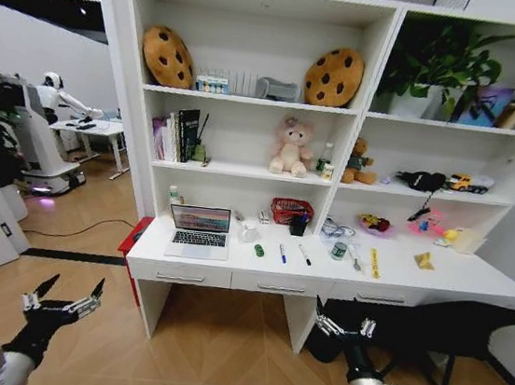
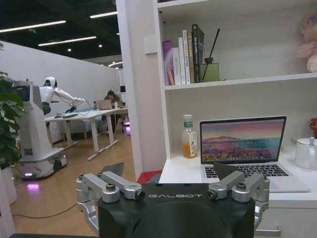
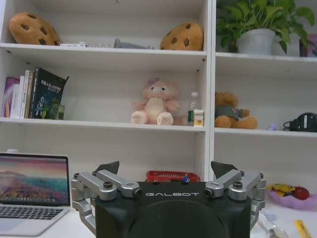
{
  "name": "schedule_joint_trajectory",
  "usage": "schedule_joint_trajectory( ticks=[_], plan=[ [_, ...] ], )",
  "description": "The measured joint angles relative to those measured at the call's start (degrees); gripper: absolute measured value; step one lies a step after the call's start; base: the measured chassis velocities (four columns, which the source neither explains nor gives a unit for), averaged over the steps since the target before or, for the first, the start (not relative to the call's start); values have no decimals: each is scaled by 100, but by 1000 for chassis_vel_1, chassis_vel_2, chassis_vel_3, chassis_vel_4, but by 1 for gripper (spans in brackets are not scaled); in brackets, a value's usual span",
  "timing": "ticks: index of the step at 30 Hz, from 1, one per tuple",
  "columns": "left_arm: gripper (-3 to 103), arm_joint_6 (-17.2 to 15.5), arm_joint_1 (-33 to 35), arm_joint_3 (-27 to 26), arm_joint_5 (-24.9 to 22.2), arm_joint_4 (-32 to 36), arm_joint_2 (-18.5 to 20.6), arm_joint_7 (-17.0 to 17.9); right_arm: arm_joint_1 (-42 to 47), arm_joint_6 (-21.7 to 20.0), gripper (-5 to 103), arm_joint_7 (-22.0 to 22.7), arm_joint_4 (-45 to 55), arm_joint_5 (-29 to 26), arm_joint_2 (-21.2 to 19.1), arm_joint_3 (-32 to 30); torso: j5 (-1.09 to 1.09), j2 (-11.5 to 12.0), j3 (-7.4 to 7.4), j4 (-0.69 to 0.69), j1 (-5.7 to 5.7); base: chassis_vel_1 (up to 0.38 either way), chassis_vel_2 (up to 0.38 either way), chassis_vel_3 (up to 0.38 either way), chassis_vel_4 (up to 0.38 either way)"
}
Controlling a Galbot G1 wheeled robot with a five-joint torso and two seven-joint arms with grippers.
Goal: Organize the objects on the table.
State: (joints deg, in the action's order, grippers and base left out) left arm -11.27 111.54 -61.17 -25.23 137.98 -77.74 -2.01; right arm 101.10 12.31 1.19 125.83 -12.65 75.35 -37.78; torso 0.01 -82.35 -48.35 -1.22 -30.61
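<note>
The white table (image 1: 472, 280) stands ahead of me, a stretch of wood floor away. On it are a silver laptop (image 1: 198, 230) with its lid up, a tiny green toy car (image 1: 259, 250), a blue pen (image 1: 282, 253), a black-and-white marker (image 1: 304, 255) and a green-capped jar (image 1: 339, 250). My left gripper (image 1: 74, 285) hangs open and empty low at the left, short of the table. My right gripper (image 1: 345, 321) is open and empty in front of the drawers. The left wrist view shows the left gripper (image 2: 169, 171) facing the laptop (image 2: 242, 141); the right gripper (image 3: 166, 168) faces the shelves.
A red basket (image 1: 291, 211), a yellow strip (image 1: 375, 263), a pink bowl (image 1: 376, 226) and more clutter sit farther back and right. A bottle (image 2: 187, 137) stands left of the laptop. A black bulky thing (image 1: 447, 329) lies under the table's right end. Another robot (image 1: 49, 129) stands far left.
</note>
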Motion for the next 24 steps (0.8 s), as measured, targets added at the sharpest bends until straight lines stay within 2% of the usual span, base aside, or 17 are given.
schedule_joint_trajectory(
  ticks=[5, 6, 10, 24],
  plan=[
    [103, 51, -12, 98, -154, -9, -122, 75, -12, 80, 100, 101, 7, 95, -9, -52, -1, 0, 0, -3, 0, 0, 0, 0, 0],
    [100, 50, -12, 140, -199, 2, -142, 109, -4, 6, 100, 165, 25, 93, -7, -65, 0, 0, 0, -2, 0, 0, 0, 0, 0],
    [99, 60, -8, 261, -135, 13, -188, 204, 54, -216, 100, 307, 49, 7, 42, -57, 0, 0, 0, -3, 0, 0, 0, 0, 0],
    [99, 104, 47, 251, -7, 134, -327, 185, 26, -325, 100, 327, -22, -76, 73, 20, 0, 0, 0, -2, 0, 0, 0, 0, 0]
  ],
)
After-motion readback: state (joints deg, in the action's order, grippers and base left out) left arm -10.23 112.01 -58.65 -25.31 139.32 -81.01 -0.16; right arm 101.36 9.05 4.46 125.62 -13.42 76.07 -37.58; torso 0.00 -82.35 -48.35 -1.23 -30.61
